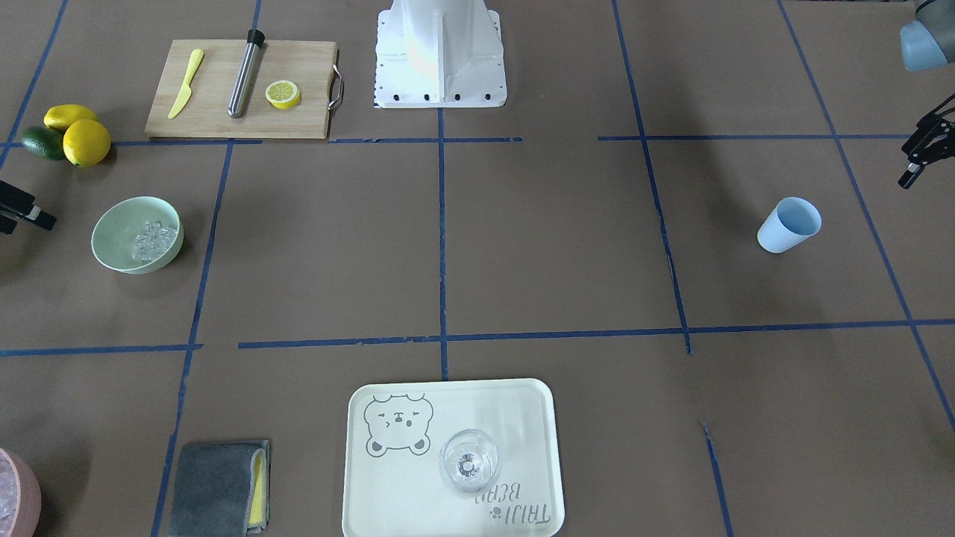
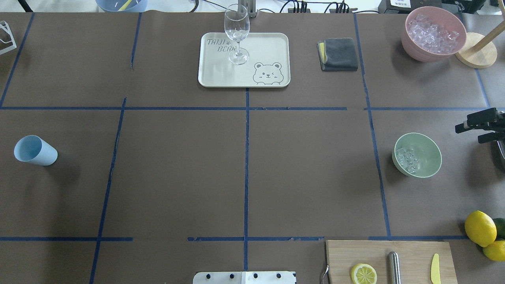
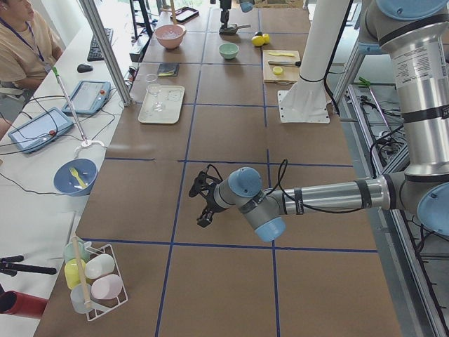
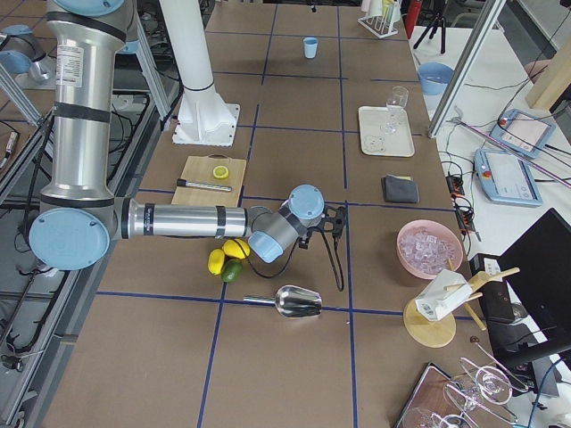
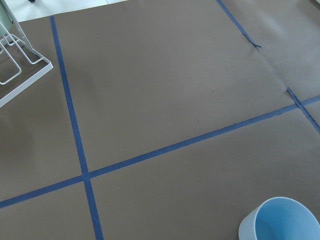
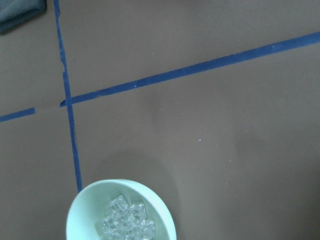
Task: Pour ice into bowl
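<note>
Item: bowl (image 2: 428, 152), pale green, upright at 3 o'clock on the bench (image 2: 252, 177) in the overhead view. Contents: ice (image 2: 406, 159), a small heap of clear cubes lying against the bowl's 9 o'clock wall. Task status: judged complete or very nearly so, as the ice is in the bowl, no cubes show on the bench around it, and a metal scoop (image 4: 294, 301) lies set down and apart from either arm. Nothing appears left but to draw clear. Right arm: forearm stretched low and level over the bench, right claw (image 2: 469, 133) at about 2 o'clock from the bowl, near but not touching, fingers spread and holding nothing. Left arm: likewise low and level at the far end, left claw (image 3: 200, 205) looks parted and empty, near the blue cup (image 2: 34, 150), which stands at 9 o'clock.
</note>
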Controlling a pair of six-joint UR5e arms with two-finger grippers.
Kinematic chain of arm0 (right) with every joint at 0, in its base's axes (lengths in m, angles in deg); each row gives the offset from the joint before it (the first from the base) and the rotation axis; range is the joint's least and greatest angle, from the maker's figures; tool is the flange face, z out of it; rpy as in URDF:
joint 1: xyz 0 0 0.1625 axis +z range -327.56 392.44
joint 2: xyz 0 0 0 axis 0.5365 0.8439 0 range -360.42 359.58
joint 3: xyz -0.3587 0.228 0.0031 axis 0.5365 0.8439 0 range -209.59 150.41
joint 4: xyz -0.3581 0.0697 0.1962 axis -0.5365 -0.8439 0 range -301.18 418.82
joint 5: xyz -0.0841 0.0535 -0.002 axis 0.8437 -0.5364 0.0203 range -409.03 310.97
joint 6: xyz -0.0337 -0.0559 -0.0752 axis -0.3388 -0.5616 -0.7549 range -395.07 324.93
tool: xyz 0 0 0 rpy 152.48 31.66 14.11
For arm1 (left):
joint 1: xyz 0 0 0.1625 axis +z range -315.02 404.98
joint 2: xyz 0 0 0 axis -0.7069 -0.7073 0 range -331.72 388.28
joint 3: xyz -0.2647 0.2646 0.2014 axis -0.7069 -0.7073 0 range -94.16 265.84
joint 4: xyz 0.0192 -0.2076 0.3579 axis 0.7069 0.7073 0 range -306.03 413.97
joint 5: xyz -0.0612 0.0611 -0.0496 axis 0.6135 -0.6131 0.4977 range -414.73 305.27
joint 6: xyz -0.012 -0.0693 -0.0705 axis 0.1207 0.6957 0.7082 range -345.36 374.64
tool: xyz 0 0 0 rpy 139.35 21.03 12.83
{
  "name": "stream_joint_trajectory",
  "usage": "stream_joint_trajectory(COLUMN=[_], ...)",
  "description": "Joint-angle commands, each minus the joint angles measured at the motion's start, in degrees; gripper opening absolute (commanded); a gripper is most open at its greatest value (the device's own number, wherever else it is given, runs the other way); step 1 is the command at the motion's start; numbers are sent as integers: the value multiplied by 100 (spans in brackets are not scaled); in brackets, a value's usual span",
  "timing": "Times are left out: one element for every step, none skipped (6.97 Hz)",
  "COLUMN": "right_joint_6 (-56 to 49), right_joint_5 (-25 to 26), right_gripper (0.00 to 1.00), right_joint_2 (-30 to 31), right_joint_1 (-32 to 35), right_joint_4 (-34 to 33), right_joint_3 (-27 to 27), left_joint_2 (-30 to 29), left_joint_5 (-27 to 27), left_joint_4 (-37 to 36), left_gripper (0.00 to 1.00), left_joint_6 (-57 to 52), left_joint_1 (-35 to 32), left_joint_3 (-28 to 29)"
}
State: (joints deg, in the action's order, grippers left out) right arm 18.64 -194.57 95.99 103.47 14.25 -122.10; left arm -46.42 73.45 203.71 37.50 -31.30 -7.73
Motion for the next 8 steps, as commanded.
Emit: stream_joint_trajectory(right_joint_6=[-1391,-1999,-2832,-3580,-4274,-4490,-4692,-5095], right_joint_5=[226,437,526,605,728,755,1086,1272], right_gripper=[100,100,100,100,100,100,100,100], right_joint_2=[-16,-112,-278,-411,-464,-465,-465,-447], right_joint_1=[445,578,849,1139,1333,1387,1353,1483], right_joint_4=[-934,-1383,-2135,-2796,-3376,-3922,-4615,-5213], right_joint_3=[-39,-39,-57,-74,-100,-396,-878,-1170], left_joint_2=[-297,-630,-990,-1333,-1475,-1364,-1302,-1197], left_joint_5=[13,66,83,336,687,786,787,761], left_joint_4=[-1352,-2160,-3212,-4258,-5182,-5322,-5349,-5297], left_gripper=[100,100,100,100,100,100,100,100], left_joint_6=[-1216,-1667,-2115,-2615,-2942,-2989,-2937,-2963], left_joint_1=[-218,-534,-841,-1114,-1230,-1309,-1293,-1310], left_joint_3=[-20,-29,-20,-3,6,-107,-117,-100])
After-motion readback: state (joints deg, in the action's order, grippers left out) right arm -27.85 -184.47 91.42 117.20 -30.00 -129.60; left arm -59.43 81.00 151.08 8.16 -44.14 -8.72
